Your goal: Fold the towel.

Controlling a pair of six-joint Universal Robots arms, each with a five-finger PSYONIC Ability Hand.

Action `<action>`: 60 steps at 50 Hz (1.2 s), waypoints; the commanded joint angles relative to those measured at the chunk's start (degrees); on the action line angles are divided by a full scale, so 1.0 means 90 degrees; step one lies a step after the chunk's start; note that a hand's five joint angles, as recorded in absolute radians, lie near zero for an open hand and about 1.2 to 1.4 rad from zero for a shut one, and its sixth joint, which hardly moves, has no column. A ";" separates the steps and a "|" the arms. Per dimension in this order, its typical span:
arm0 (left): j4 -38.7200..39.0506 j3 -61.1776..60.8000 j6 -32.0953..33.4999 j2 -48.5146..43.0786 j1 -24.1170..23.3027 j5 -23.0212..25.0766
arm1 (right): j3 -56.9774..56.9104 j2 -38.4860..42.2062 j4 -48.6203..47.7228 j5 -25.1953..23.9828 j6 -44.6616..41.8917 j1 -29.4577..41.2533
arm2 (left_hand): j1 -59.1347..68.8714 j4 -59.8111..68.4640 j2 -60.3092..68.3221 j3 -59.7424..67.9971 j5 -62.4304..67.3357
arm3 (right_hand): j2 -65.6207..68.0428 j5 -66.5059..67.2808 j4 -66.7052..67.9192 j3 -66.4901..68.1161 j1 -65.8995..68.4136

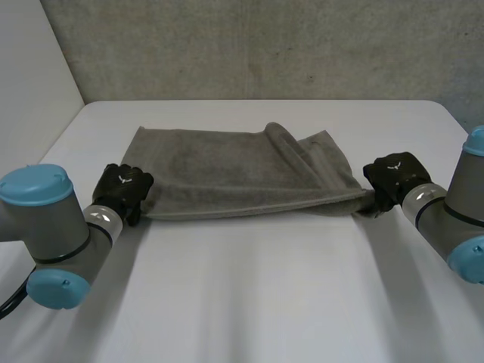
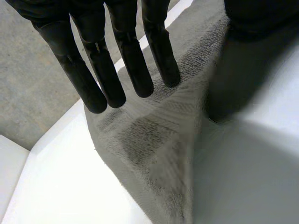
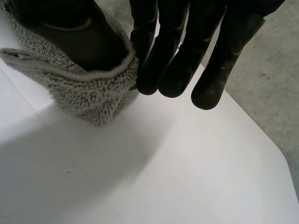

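The fingers (image 2: 117,70) of the left hand (image 1: 121,189) are straight and slightly spread, with their tips on the towel (image 1: 227,174). The thumb stands against the cloth's other side, so the cloth is pinched and drawn up into a ridge between them. The fingers (image 3: 173,60) of the right hand (image 1: 393,178) are curled and pressed together, nipping a corner of the towel against the thumb, which sits inside the cloth's fold. The left hand is at the towel's near left corner and the right hand at its near right corner, where the cloth narrows to a point. The grey towel lies stretched between them across the white surface (image 1: 249,295), flat at its left and rumpled toward its right.
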 commanded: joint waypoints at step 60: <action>-0.2764 0.6736 -0.1216 -0.0341 0.0121 -0.0172 | -0.3642 -0.0451 -0.0331 0.0434 -0.2084 0.0611 | 0.1909 0.1834 0.1930 0.1877 0.0829 | 0.0383 0.0234 0.0352 0.0423 0.0512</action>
